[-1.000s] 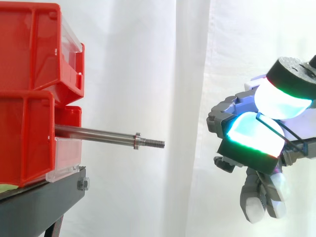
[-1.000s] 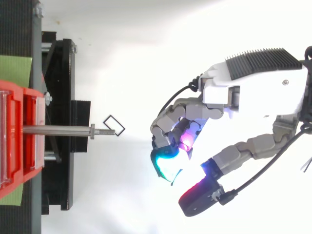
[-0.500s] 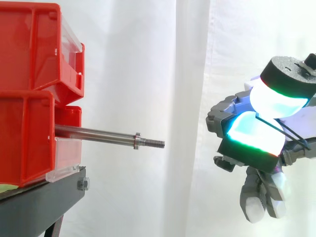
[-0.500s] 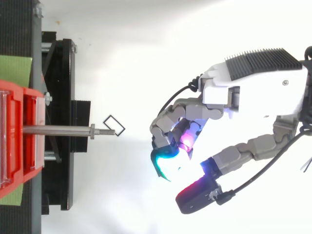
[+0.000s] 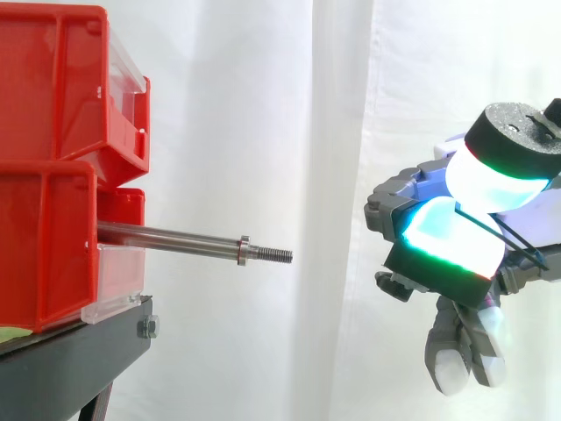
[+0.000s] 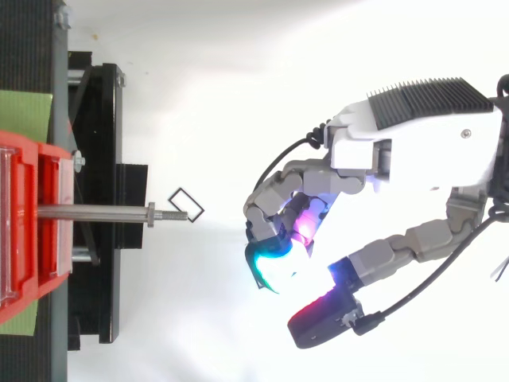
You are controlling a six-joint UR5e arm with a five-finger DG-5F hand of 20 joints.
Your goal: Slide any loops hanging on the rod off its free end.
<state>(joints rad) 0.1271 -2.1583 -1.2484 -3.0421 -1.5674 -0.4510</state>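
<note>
Robot hand [image 5: 456, 254], side view: at the right, well apart from the rod [image 5: 175, 238] and roughly level with its free end. The fingers are curled inward toward the thumb with a thin black loop held between the fingertips. Glowing fingertips [image 5: 495, 180] read cyan and green here; lower pads hang white beneath.

Top view: the hand [image 6: 398, 159] enters from the right, curled fingers pointing toward the rod [image 6: 95, 212], with open floor between the two.

The rod – a steel bar – projects level from between the stacked red bins [image 5: 53, 175] on the black stand [image 5: 79, 360], pointing right. A collar [image 5: 244, 250] sits near the tip, and beyond it is the threaded end [image 5: 273, 255]. In the top view a small black square outline [image 6: 186, 204] lies on the floor just past the tip. A white curtain [image 5: 263, 132] forms the backdrop.
</note>
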